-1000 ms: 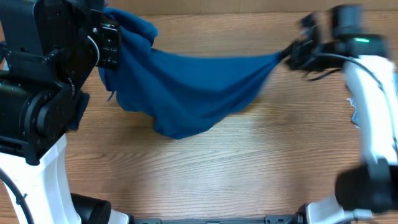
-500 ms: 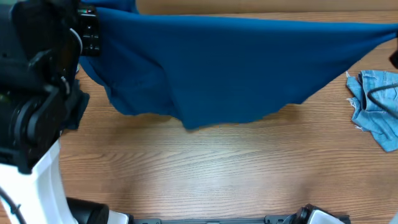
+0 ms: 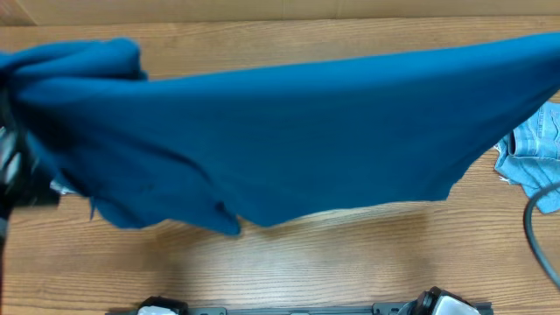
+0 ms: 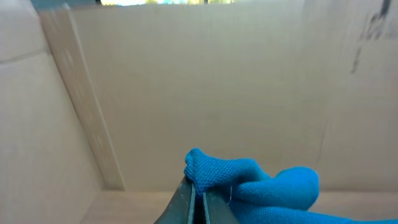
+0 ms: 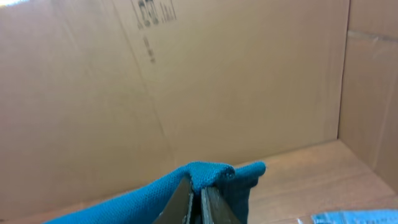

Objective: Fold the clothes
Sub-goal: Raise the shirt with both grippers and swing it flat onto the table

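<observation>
Since a second ago you see the blue polo shirt [image 3: 297, 131] stretched much wider and raised nearer the overhead camera, spanning nearly the whole view above the table [image 3: 306, 271]. Your left gripper [image 4: 196, 198] is clamped on a bunched fold of the shirt, and your right gripper [image 5: 196, 196] pinches another edge the same way. A light-blue denim piece [image 3: 535, 162] lies on the table at the right, partly hidden by the shirt

You get even, soft light overhead, the shirt [image 3: 306, 131] smeared by motion blur at nine o'clock. Your wrist views run pale and hazy; glare burns at twelve o'clock in the left one.
</observation>
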Motion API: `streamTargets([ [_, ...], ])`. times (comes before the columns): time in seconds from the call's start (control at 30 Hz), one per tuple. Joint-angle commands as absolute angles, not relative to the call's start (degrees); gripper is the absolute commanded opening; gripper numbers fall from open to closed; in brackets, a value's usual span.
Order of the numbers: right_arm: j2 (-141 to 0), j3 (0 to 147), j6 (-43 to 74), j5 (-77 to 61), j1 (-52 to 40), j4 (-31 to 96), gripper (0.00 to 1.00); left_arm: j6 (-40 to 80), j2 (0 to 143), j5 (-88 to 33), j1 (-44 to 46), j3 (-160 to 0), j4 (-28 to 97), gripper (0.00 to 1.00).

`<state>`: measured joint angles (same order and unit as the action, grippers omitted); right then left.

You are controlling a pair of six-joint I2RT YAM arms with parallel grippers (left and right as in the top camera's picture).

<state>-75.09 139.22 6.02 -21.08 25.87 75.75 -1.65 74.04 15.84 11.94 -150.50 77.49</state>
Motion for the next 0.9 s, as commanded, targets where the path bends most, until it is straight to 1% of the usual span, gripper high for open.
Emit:
streamTargets([
  [0.0,-74.5,145.4,6.2,-15.9,26.4,78.7,0.04,-1.2,70.7,14.9,11.4,-153.1,78.3,0.04],
  [0.17,-75.0,146.3,6.2,-13.5,26.4,84.0,0.04,-1.1,69.6,15.5,11.4,-153.0,82.7,0.04],
  [0.3,-79.4,146.3,6.3,-12.0,26.4,89.6,0.04,-1.3,72.1,18.3,11.4,-149.3,82.7,0.05],
  [0.37,-85.5,146.3,6.2,-12.3,26.4,93.4,0.04,-1.8,77.4,18.9,11.4,-146.8,82.4,0.07],
  [0.43,-90.1,146.2,6.1,-13.8,26.4,93.9,0.04,-1.8,83.2,20.2,11.4,-146.3,81.7,0.08],
  [0.53,-99.0,146.2,5.0,-16.2,26.2,92.0,0.04,-2.0,94.6,21.2,11.1,-146.3,78.3,0.08],
  [0.63,-106.2,146.2,1.0,-16.8,24.1,88.0,0.04,-1.9,104.3,21.2,10.9,-146.3,74.1,0.08],
  [0.7,-110.9,146.2,0.6,-16.8,21.8,84.7,0.04,-1.4,110.4,20.9,9.8,-146.3,70.8,0.15],
  [0.73,-114.0,146.2,0.6,-16.8,20.6,83.1,0.05,-1.0,113.2,20.9,9.2,-146.3,69.7,0.17],
  [0.8,-118.7,146.2,0.6,-16.8,19.1,81.2,0.05,-1.1,116.6,19.9,8.2,-146.3,68.4,0.24],
  [0.83,-122.0,146.2,0.6,-16.8,18.2,79.4,0.05,-1.0,119.2,19.4,7.4,-146.3,67.2,0.31],
  [0.87,-124.0,146.2,0.6,-16.6,17.6,78.1,0.05,-1.0,120.6,19.4,7.0,-146.3,66.4,0.32],
])
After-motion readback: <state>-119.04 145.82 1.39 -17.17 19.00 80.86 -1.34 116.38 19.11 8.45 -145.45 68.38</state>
